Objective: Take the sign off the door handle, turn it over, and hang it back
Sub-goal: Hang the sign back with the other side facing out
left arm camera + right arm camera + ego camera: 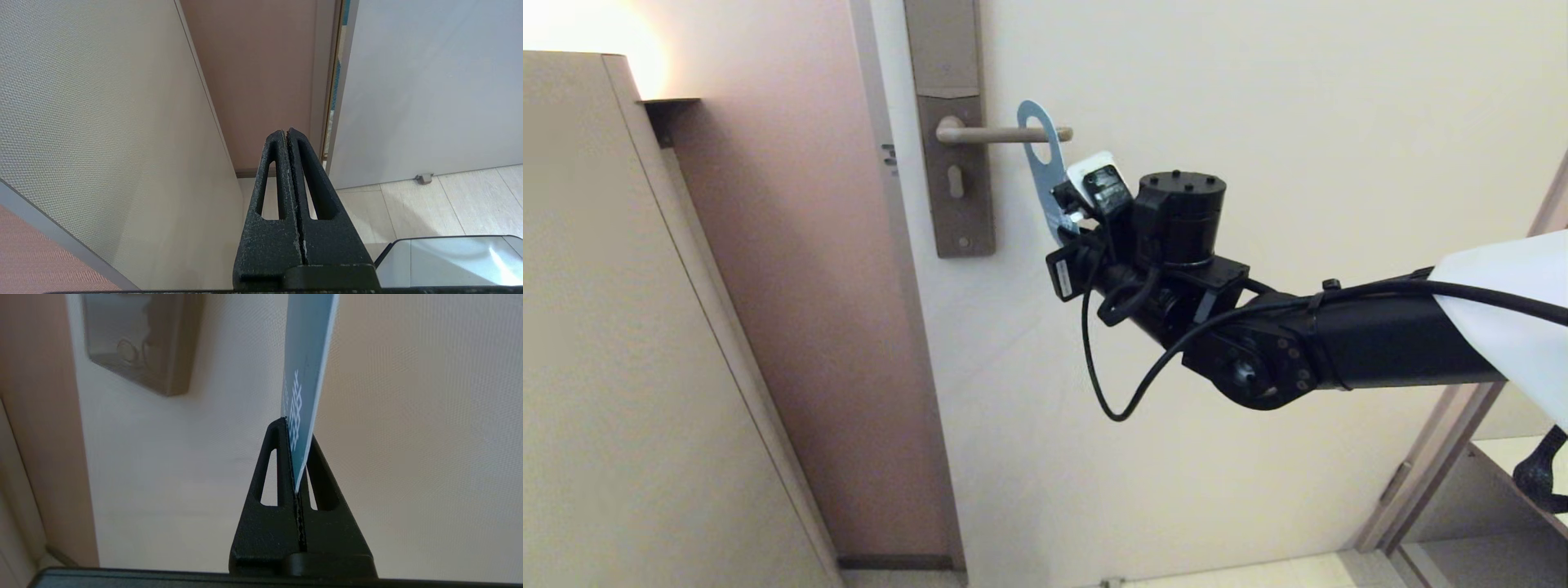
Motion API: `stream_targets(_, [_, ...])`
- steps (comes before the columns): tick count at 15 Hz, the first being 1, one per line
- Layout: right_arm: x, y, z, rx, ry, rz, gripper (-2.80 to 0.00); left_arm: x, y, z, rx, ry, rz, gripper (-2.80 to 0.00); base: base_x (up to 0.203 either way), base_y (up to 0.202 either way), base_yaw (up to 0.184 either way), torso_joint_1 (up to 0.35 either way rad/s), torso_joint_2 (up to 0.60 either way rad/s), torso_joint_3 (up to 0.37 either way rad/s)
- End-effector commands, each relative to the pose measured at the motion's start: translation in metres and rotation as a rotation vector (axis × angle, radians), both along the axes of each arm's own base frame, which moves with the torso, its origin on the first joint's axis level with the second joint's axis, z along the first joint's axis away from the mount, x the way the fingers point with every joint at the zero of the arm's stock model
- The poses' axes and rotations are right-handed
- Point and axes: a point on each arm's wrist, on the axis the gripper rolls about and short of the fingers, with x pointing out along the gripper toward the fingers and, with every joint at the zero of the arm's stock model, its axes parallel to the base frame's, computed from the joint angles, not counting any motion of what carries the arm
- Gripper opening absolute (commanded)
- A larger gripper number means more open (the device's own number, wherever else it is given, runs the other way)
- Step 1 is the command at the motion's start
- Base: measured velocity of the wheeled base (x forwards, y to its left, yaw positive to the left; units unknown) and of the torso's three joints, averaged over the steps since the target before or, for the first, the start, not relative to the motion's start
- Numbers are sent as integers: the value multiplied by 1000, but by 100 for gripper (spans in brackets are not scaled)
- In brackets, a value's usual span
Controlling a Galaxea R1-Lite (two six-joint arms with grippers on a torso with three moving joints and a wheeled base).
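The sign [1043, 175] shows its blue face and stands edge-on to the door, tilted. Its oval hole is round the door handle [984, 135] near the lever's free end. The lever juts from a grey-brown backplate [956, 196] with a keyhole. My right gripper [1068, 219] reaches in from the right and is shut on the sign's lower end. In the right wrist view the blue sign [306, 355] with white print rises from between the closed fingers of the right gripper [296, 426]. My left gripper [286, 131] is shut on nothing, low down and pointing nearly level, out of the head view.
The cream door [1258, 82] fills the middle and right. A beige cabinet panel [621, 327] stands at the left, with a pinkish wall strip [792, 245] beside the door. A door stop [423, 178] sits on the tiled floor.
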Motion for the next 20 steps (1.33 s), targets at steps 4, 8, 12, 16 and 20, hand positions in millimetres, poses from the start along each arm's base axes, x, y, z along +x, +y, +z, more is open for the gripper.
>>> stream_targets(4, [-7,20,5,5,-10,-6,-280,0,0,0,0,2,-1,-280,0,0,0,0,0,0])
stream_targets(8, [-11,36,2,-1,-4,-22,-280,0,0,0,0,2,0,-280,0,0,0,0,0,0])
stream_targets(12, [-14,47,0,-7,2,-52,-280,0,0,0,0,2,-1,-280,0,0,0,0,0,0])
stream_targets(16, [-17,60,-1,-7,0,-104,-280,0,0,0,0,2,-1,-280,0,0,0,0,0,0])
stream_targets(20, [-23,66,-1,-19,6,-163,-280,0,0,0,0,2,1,-280,0,0,0,0,0,0])
